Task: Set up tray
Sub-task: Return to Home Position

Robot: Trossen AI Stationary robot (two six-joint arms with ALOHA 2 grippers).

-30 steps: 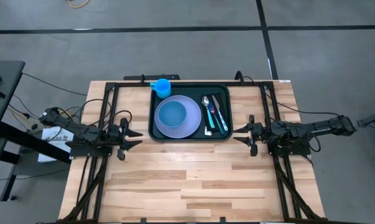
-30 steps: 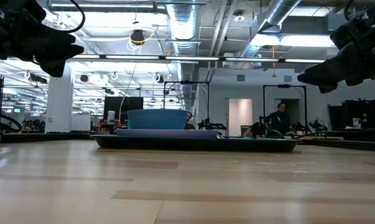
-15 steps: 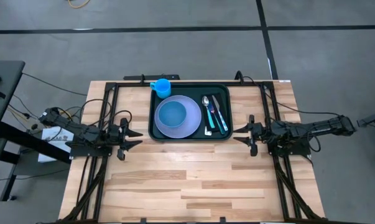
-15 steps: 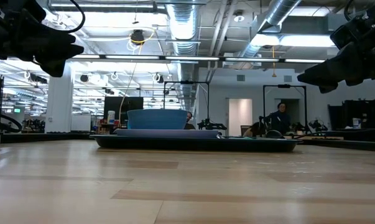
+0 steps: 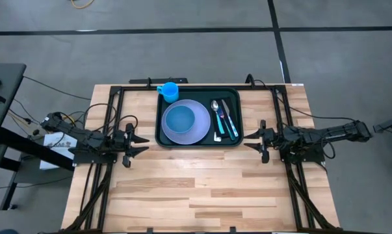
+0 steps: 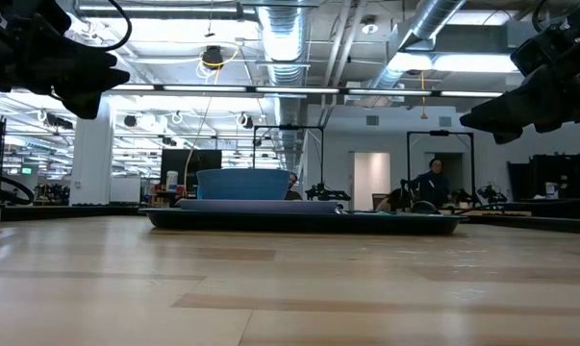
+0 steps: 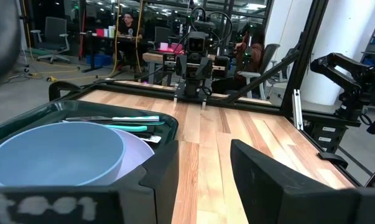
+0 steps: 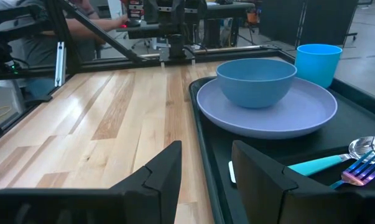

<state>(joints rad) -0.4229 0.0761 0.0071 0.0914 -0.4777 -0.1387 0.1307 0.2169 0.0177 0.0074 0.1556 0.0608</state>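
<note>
From above, you are seeing the tray [image 5: 199, 146] sitting midway along one long edge of the table [image 5: 202, 188], with the rest of the wood lying bare. The left gripper [image 5: 142, 143] and right gripper [image 5: 249, 142] are hanging just off its two short ends, clear of the rim. Level across the table, both are floating high above the board. The left wrist view is showing its fingers [image 7: 159, 180] parted on nothing. The right wrist view is showing the same of its own fingers [image 8: 165, 168], plus the cup [image 8: 318, 62] behind the bowl [image 8: 255, 79], which the low view is not showing.
</note>
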